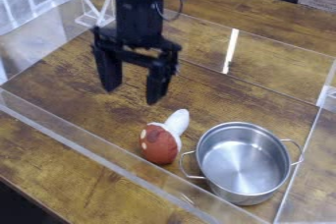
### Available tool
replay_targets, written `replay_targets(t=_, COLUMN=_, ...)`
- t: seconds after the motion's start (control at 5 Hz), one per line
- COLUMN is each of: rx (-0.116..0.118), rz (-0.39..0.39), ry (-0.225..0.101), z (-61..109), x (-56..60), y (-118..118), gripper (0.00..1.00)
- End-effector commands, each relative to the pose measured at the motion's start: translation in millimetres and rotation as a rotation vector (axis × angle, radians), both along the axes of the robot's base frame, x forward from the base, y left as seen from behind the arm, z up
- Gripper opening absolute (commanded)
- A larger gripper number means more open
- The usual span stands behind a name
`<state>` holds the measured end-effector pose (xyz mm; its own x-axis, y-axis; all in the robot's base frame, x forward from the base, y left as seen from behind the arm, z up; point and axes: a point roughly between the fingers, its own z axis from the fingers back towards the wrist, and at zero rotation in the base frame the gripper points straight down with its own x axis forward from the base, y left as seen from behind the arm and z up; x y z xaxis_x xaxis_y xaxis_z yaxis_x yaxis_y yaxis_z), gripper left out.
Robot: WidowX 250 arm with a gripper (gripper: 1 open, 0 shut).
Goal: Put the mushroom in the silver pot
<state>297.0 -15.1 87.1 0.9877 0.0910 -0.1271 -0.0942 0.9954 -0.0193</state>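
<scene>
The mushroom (163,137) lies on its side on the wooden table, its reddish-brown cap toward the front and its cream stem pointing back. Just to its right stands the silver pot (243,159), shiny, empty, with thin wire loop handles. My gripper (134,84) hangs above and behind the mushroom, a little to its left, pointing down. Its two black fingers (110,71) stand wide apart with nothing between them. It touches neither the mushroom nor the pot.
A clear acrylic wall (92,144) runs along the front of the work area, with another clear panel (321,110) at the right. A white rack (27,2) stands at the back left. The wooden tabletop (66,95) lies bare on the left.
</scene>
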Motion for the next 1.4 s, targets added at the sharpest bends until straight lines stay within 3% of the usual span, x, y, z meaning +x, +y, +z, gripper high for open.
replay_targets(t=0.0, rx=-0.022, rz=0.057, ry=-0.053, z=-3.1, x=8.8, y=-12.5, gripper=1.00)
replay_targets(t=0.4, rx=-0.041, rz=0.326, ry=-0.061, z=-12.7, x=3.0, y=11.9, gripper=1.00)
replay_targets(t=0.6, rx=-0.063, rz=0.382, ry=-0.060, z=-11.3, x=1.9, y=20.7, gripper=1.00)
replay_targets(t=1.0, rx=-0.077, rz=0.402, ry=-0.065, z=-28.7, x=-0.6, y=-1.0, gripper=1.00)
replay_targets(t=1.2, rx=-0.080, rz=0.369, ry=-0.076, z=-39.3, x=7.8, y=-17.0, gripper=1.00)
